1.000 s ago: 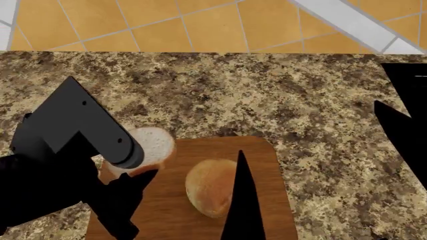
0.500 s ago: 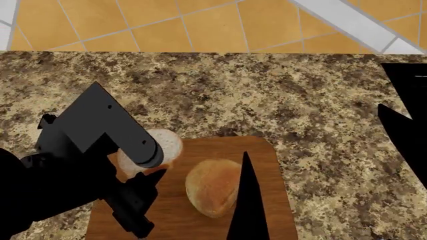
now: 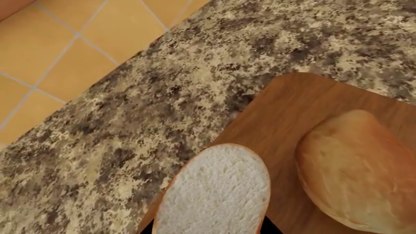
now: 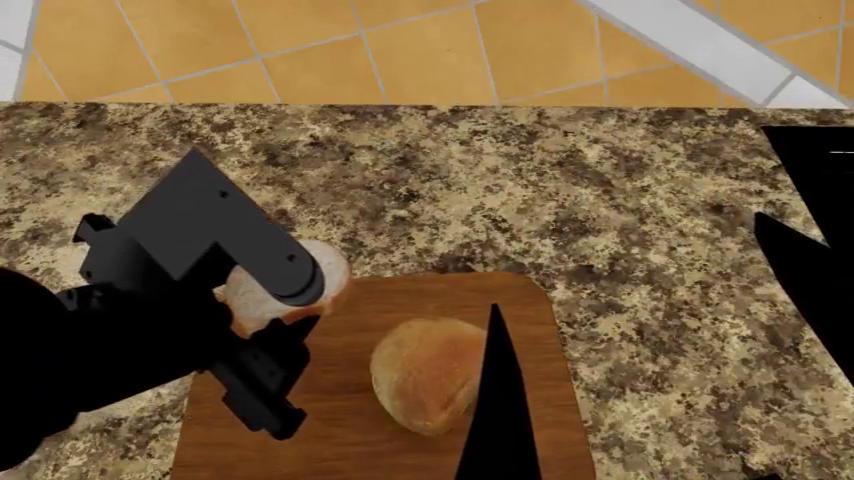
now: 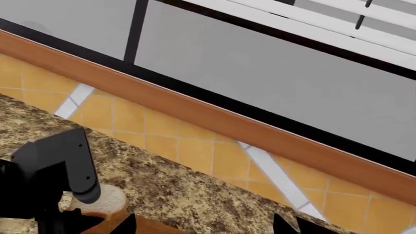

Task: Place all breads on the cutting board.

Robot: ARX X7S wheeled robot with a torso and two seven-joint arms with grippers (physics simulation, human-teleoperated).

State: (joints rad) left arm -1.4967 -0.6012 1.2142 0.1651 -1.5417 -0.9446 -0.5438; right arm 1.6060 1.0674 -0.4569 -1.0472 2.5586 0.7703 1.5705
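Two breads show, and one board. In the head view the loaf [image 4: 424,374] lies on the board [image 4: 340,420] at lower centre, a little right of the board's middle. The chunk [image 4: 318,268] sits at the board's upper left corner, mostly hidden behind the left arm; whether it rests on the wood or is held just above it cannot be told.

The left wrist view shows the chunk's [image 3: 215,195] white face at the bottom centre, straddling the board's [image 3: 286,122] edge, with the loaf [image 3: 361,170] just beside it on the right and a strip of wood between them. Dark pincer tips peek out on either side of the chunk at the bottom edge, so the left pincer [image 4: 267,385] appears clamped on it.

The right pincer [image 5: 201,225] shows only as two dark tips set well apart, spread wide with nothing between them. The speckled bench [image 4: 601,190] carries the board.
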